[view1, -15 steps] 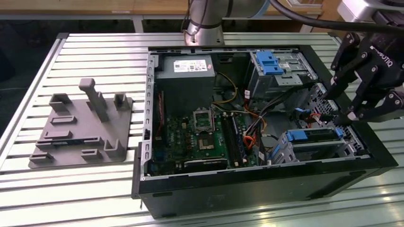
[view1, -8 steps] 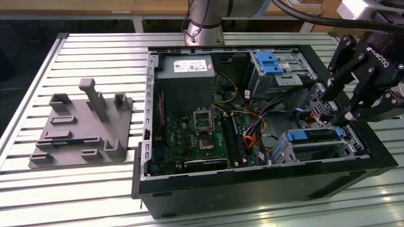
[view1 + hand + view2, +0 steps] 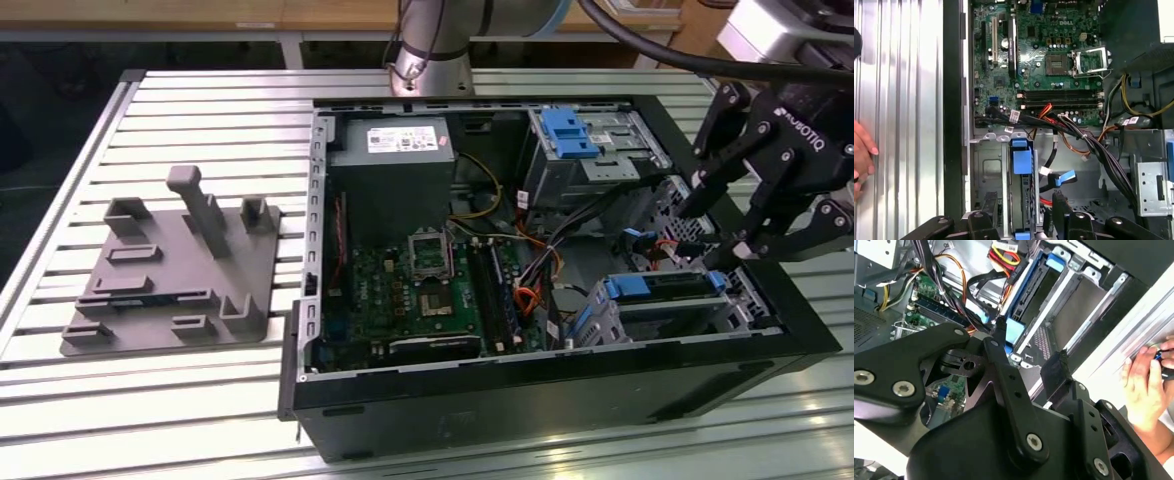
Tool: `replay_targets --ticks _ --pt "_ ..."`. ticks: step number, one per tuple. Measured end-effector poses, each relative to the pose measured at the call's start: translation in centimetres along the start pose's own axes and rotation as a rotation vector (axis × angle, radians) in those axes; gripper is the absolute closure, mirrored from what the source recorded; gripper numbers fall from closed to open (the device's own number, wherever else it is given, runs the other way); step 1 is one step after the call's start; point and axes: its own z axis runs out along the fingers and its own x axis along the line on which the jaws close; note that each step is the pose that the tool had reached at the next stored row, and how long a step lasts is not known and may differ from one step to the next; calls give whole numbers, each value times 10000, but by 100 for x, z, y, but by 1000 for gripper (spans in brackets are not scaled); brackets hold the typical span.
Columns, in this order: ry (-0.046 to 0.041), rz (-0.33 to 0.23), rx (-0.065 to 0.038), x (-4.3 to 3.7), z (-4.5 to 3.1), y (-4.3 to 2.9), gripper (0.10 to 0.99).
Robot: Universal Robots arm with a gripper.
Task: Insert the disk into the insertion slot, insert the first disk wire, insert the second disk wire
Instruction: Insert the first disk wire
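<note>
1 black claw [image 3: 705, 240] with 2 fingers hangs from 1 silver robot arm [image 3: 434, 40] over the exterior view's right end of 1 open black tower computer case [image 3: 534, 400]. The case lies on its side on 1 ribbed silver metal surface [image 3: 200, 110]. The claw is released, its fingers spread apart with nothing gripped between them.

There are 2 drive cages in the case. 1 is the boxy grey perforated sheet-metal insertion slot [image 3: 601, 322], and it holds 1 flat silver disk in a bright blue plastic carrier [image 3: 663, 284], just below the fingertips. In the first wrist view the 2 fingertips stand to either side of the disk's blue edge. The other is 1 taller grey drive cage [image 3: 601, 165] bearing 1 blue latch [image 3: 567, 135].

The case also holds 1 green motherboard [image 3: 414, 290], 1 dark grey power supply box [image 3: 387, 180] with 1 white printed label [image 3: 407, 140], and a bundle of black, orange, yellow and red cables [image 3: 1089, 145] running past the slot.

1 grey plastic fixture [image 3: 174, 270] with several upright posts lies on the surface, close beside the case. 1 person's hand [image 3: 1146, 385] rests beside the case's outer wall.
</note>
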Motion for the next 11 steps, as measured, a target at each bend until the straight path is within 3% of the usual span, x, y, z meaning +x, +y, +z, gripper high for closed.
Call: replay_targets --ticks 7,11 --pt "-1 -2 -1 -141 0 -87 533" --pt "-1 -2 -9 -182 8 -219 533"
